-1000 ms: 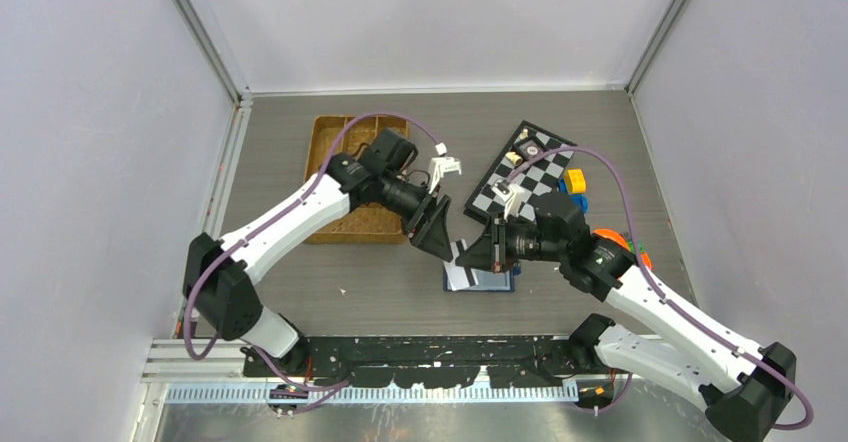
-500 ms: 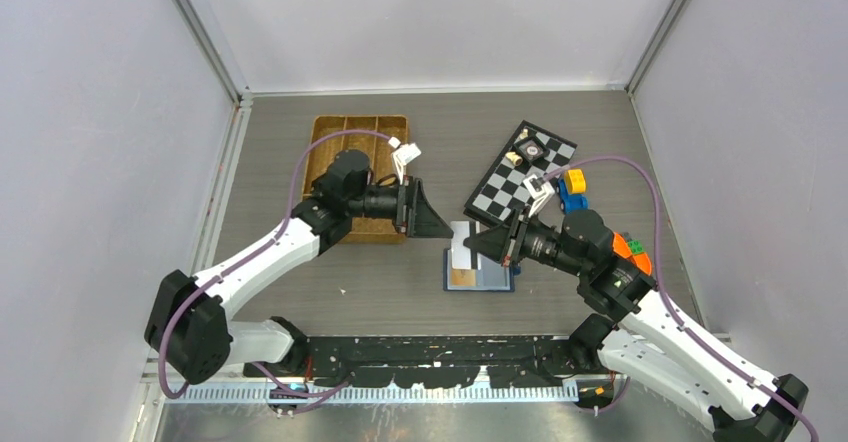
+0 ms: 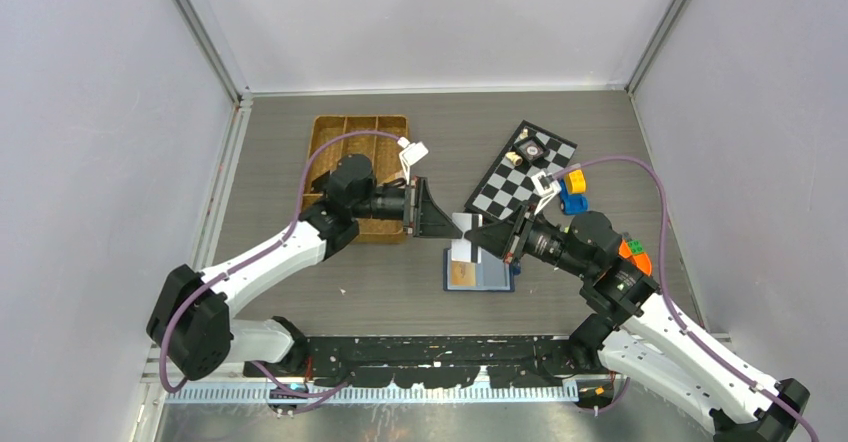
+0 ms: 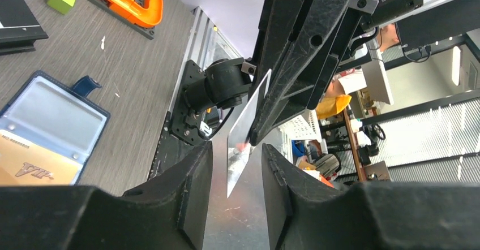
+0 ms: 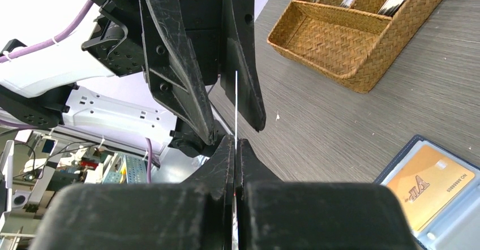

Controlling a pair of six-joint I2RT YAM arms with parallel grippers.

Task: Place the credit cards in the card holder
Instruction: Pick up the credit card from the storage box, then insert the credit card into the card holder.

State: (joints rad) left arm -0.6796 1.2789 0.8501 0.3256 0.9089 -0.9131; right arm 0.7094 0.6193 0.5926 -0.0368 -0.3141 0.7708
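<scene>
**Mid-air hand-over, task partly done.** One orange-tan card (image 3: pixel 462 274) lies in the open card holder (image 3: pixel 495 274), near the middle of the table's near edge. It sits inside a pocket. The white card (image 4: pixel 251 117) is off the table, pinched by your right gripper (image 5: pixel 235 142), whose jaws are closed on it. The jaws of your left gripper (image 4: pixel 236 148) stand apart, straddling the card's free end. That card is not yet seated. There is bare tabletop left of the holder. The wicker tray (image 3: pixel 320 132) sits toward the far-left corner and the checkerboard (image 3: pixel 505 187) toward the far-right.
</scene>
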